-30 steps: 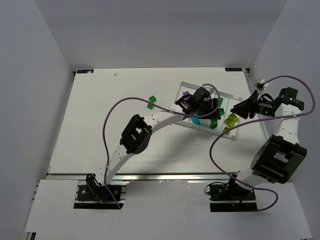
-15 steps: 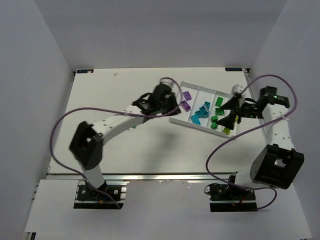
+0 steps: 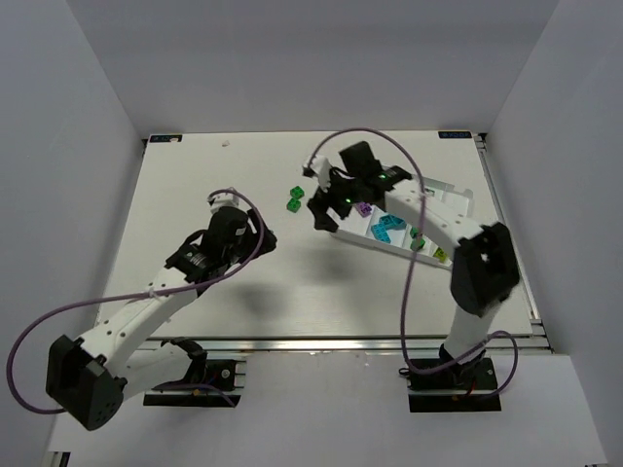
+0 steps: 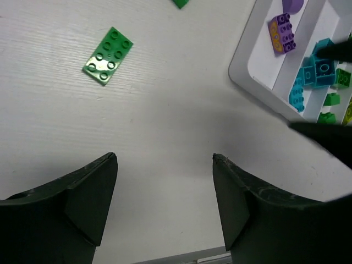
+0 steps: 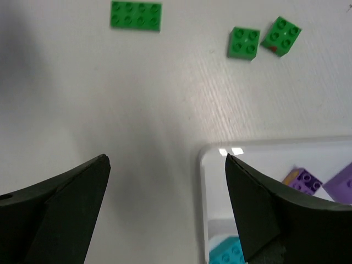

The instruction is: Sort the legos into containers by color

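Note:
The white tray [image 3: 450, 197] lies at the right, partly under my right arm. It holds purple legos [image 3: 364, 207], teal legos [image 3: 387, 227] and green ones [image 3: 419, 240] in separate compartments. Two small green legos [image 3: 295, 197] lie on the table left of the tray. They also show in the right wrist view [image 5: 243, 43]. A flat green lego [image 4: 108, 48] lies apart on the table and also shows in the right wrist view [image 5: 136, 15]. My right gripper [image 3: 321, 214] [image 5: 166, 159] is open and empty over the tray's left corner [image 5: 202, 165]. My left gripper [image 3: 255, 236] [image 4: 165, 159] is open and empty over bare table, left of the tray [image 4: 237, 77].
White walls enclose the table on three sides. The right arm and its purple cable stretch across the tray from the right. The left arm lies diagonally across the near left of the table.
My left arm has pulled back from the tray to the table's left-centre. My right arm has swung from the tray's right side across to its left end. Both grippers stay empty.

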You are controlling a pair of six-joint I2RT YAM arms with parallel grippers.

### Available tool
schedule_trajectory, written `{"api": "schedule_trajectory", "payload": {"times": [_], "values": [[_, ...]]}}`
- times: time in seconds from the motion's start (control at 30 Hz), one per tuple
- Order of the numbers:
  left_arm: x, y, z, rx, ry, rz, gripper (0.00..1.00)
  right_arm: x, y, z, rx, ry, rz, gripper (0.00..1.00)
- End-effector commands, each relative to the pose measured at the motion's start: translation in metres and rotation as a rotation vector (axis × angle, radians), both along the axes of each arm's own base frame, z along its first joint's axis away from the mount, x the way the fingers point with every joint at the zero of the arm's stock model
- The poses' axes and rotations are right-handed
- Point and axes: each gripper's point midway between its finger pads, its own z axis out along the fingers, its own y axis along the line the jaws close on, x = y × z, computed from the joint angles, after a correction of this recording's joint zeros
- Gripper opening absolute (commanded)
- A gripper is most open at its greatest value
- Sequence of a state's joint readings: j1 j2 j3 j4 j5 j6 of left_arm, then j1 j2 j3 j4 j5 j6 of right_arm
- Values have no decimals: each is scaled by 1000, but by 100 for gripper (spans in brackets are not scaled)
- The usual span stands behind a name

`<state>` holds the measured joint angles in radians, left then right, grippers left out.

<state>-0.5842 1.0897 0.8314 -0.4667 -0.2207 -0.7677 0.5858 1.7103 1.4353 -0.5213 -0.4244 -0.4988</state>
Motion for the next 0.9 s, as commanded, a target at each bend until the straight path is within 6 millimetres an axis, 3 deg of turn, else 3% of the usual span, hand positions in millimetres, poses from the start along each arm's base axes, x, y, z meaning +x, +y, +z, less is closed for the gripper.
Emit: {"api": "schedule_trajectory", "payload": {"times": [0.0,0.1,0.23,0.43,0.87], "values": [[-6,24,15,-21,-55,106,80,50,38,0,20,63,-254,89],[-11,38,22,-16,-79,157,82,82,64,-19,8,106,-298,89],[-17,53,29,11,-91,204,88,108,82,-49,-38,140,-305,89],[-17,65,43,37,-119,248,92,121,85,-81,-55,121,-325,87],[-11,59,27,44,-84,242,93,131,100,-124,-52,125,-304,77]]}}
